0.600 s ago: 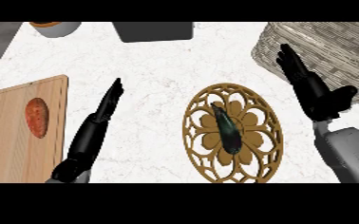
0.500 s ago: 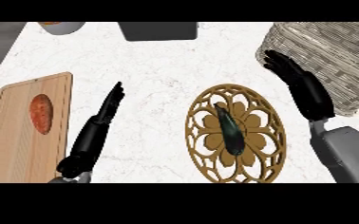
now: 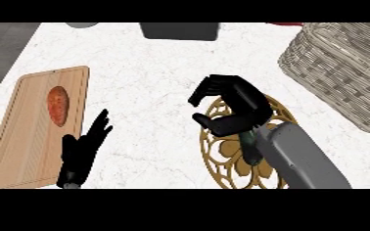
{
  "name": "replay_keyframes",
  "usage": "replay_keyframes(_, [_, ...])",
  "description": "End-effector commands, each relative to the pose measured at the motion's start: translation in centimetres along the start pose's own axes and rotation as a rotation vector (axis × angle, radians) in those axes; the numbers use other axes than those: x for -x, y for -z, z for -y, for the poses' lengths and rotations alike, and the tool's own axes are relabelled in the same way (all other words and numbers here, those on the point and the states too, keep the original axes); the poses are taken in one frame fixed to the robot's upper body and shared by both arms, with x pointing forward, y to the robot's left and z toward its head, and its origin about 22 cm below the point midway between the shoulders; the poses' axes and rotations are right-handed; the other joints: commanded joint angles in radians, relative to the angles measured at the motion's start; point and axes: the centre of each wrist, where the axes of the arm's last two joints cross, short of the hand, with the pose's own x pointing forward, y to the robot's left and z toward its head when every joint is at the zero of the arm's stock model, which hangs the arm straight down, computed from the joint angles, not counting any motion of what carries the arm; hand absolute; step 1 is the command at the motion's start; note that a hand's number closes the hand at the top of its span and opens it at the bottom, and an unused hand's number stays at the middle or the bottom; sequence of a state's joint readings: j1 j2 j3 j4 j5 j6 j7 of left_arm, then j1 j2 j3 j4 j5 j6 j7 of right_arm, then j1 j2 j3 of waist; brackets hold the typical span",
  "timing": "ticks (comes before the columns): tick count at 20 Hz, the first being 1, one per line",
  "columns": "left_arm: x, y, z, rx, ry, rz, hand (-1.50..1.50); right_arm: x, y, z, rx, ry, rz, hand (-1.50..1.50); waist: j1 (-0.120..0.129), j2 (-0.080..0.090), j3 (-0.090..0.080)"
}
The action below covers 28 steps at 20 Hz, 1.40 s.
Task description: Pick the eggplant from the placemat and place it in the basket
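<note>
A: Eggplant (image 3: 250,149), where?
B: It's lying on the round gold placemat (image 3: 215,157), just behind the right hand (image 3: 237,103), and the grey forearm is partly hiding it. Nothing is holding it.
A: Fingers?
B: Right fingers (image 3: 206,90) are curling into a claw with the thumb sticking out beneath them. There's a gap between, and they're gripping nothing. They're hanging over the placemat's upper-left rim.
A: Basket?
B: The wicker basket (image 3: 332,63) is sitting right of those fingers and further up the bench (image 3: 145,78), well apart.
A: Other hand?
B: Left hand (image 3: 85,149) is resting low and left of the fingers, fingers straight, beside a wooden cutting board (image 3: 33,132) that's carrying a reddish food item (image 3: 57,106). A grey container (image 3: 179,31) is sitting up beyond the fingers.
</note>
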<state>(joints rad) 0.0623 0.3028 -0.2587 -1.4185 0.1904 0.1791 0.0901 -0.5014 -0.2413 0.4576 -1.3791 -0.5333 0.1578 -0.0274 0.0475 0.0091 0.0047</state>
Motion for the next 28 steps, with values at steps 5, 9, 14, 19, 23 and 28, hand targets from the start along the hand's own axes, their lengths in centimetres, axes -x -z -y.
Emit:
replay_keyframes(5, [2.9,-0.7,-3.3,-0.072,-0.017,-0.209,0.00,-3.6,2.5,-2.4,-0.029,-0.408,-0.189,-1.50,-0.051,-0.015,-0.008])
replay_keyframes(9, [2.2,-1.3,-2.5,-0.049,-0.040,-0.220,0.00,-9.8,3.3,1.9,0.055,-0.803,-0.294,-1.50,-0.039,-0.020,-0.008])
replay_keyframes(14, [1.0,-0.7,-4.6,-0.075,-0.025,-0.201,0.00,-18.1,3.4,5.3,-0.042,-0.993,-0.403,-1.50,-0.030,-0.009,-0.007])
replay_keyframes(19, [0.9,-0.3,-3.0,-0.057,-0.028,-0.218,0.00,-24.5,3.8,7.0,-0.180,-1.055,-0.511,-1.50,-0.026,-0.004,-0.007])
replay_keyframes(23, [0.4,-0.5,-4.4,-0.056,-0.012,-0.201,0.00,-25.7,3.8,8.8,-0.344,-1.057,-0.683,-1.50,-0.018,-0.003,-0.007])
replay_keyframes(28, [2.1,-1.0,-4.0,-0.050,-0.035,-0.202,0.00,-25.9,3.8,9.5,-0.434,-1.074,-0.756,-1.50,-0.031,-0.005,-0.006])
